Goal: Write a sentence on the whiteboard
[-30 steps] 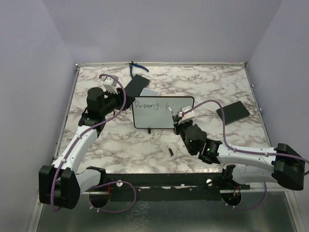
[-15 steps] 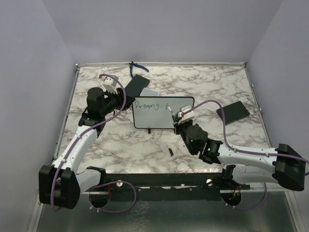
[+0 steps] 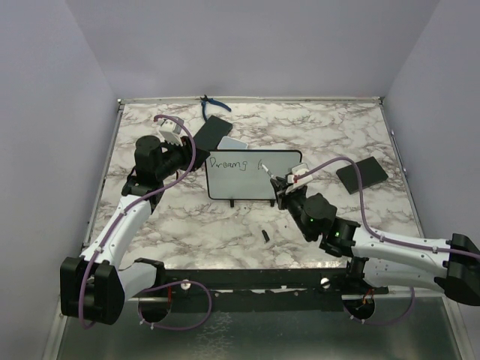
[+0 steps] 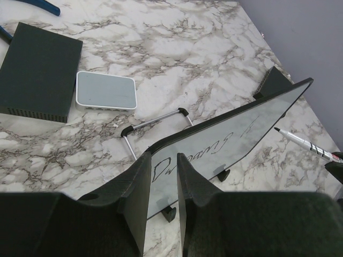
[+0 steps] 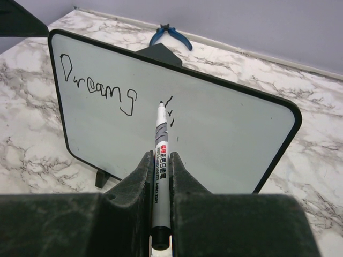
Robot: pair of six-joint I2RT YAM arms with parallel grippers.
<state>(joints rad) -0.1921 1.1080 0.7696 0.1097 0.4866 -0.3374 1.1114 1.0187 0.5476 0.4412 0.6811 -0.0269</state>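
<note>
A marble table (image 3: 187, 225) carries everything. The whiteboard (image 3: 247, 182) stands upright on its feet near the middle of the table. Its long axis runs parallel to the near edge, and its written face is turned toward that edge.

The board's upper left corner is close to the fingers of the left gripper (image 4: 163, 163). The right gripper (image 5: 161, 158) is held before the face from the near-right side and is closed tight on a marker. The right arm is judged the nearer one to the unwritten part of the board.

Two flat black slabs are seen, one (image 3: 212, 129) behind the board toward the far-left corner, the other (image 3: 362, 172) toward the right edge. A grey-white pad (image 3: 233, 142) lies just beside the first slab, and blue pliers (image 3: 214, 106) lie at the far edge. No container is seen.

The marker (image 5: 161, 134) lies along the fingers, with its long axis aimed away from the near edge at the face. Its tip is set just right of the first word, by a few short strokes. Whether the tip touches cannot be told. A small dark cap (image 3: 265, 235) lies between the board and the near edge.

Of the sentence (image 5: 96, 88), only "Dreams" is readable, so the blank space to the right and below is judged to be where the pen must go.
</note>
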